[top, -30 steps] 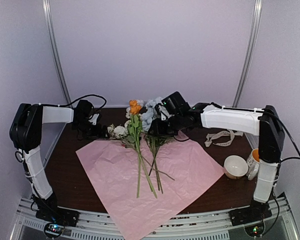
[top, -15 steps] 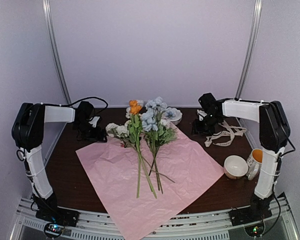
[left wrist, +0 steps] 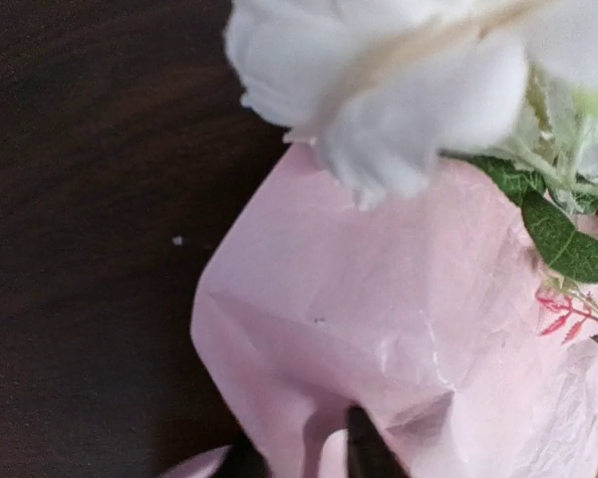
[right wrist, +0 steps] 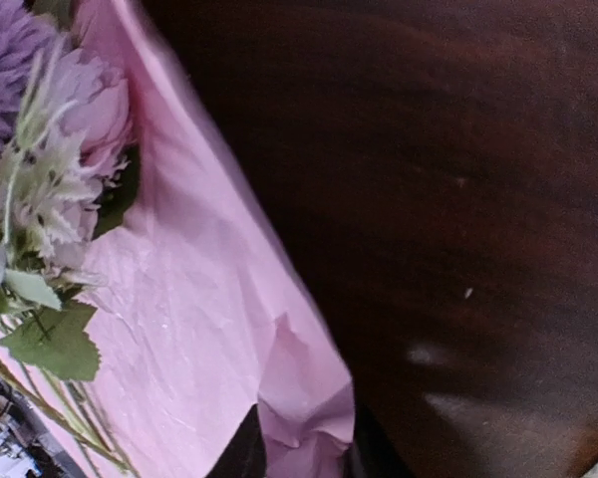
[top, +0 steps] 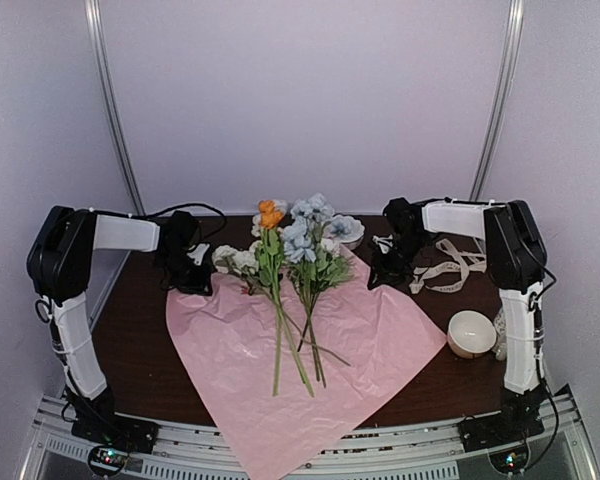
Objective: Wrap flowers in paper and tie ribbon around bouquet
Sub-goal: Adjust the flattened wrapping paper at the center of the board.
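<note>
Both arms have swung down to the paper (top: pixel 300 370) since a second ago, and its left corner has slid inward. It lies on the dark table (top: pixel 130 330), with the flowers (top: pixel 295 260) across its middle, heads at the far side. Your left gripper (left wrist: pixel 304 456) is pinching the left corner and your right gripper (right wrist: pixel 304 443) the far right edge. Lift both evenly and fold over the stems without tearing the thin sheet. The ribbon (top: pixel 450 270) lies beside the right arm. No writing is legible.
</note>
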